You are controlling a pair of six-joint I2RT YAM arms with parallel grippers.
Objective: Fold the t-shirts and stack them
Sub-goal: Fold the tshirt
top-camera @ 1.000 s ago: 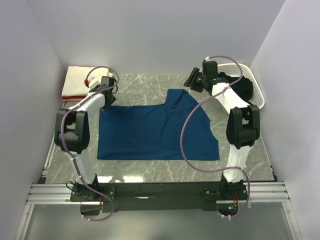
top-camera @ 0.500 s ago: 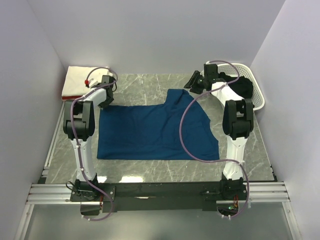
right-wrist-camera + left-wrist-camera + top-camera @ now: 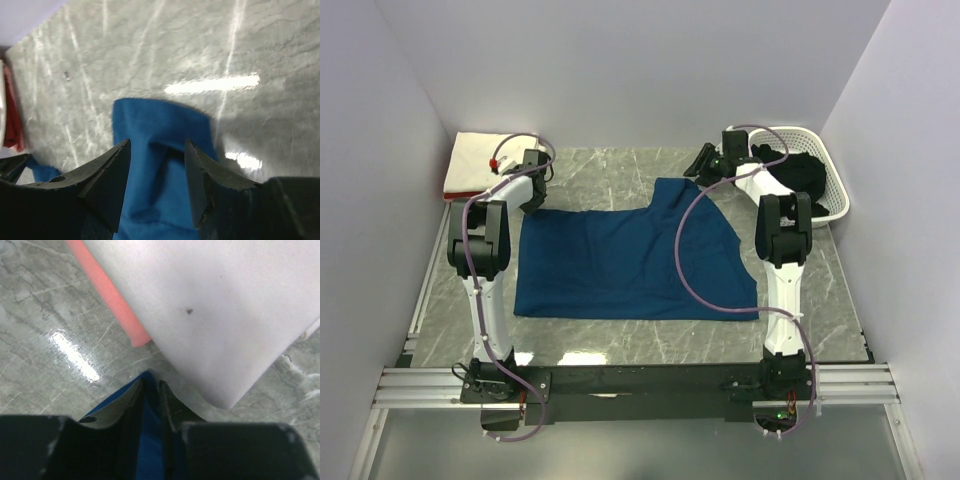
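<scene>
Your left hand [image 3: 151, 385] is pinched on the far-left corner of the navy blue cloth t-shirt [image 3: 620, 265] spread on the grey marble bench [image 3: 610, 165]. Your right hand [image 3: 155, 147] straddles the far-right corner, spread apart, likely so both corners lift together.

Our top view looks down from above and behind the arm bases, far enough off to hold the whole counter [image 3: 610, 170], both arms and the walls around them. Our left wrist camera sits very near the counter. It looks past the left tool [image 3: 152, 387] at a corner of the navy shirt [image 3: 150, 450] and at the cream-white shirt [image 3: 225, 305] lying on the pink-red shirt [image 3: 107, 295]. The top view shows that same stack at its far left. Our right wrist camera, also close, looks over the right tool [image 3: 156, 145] across the navy shirt's far edge towards that stack, caught at its left border.
</scene>
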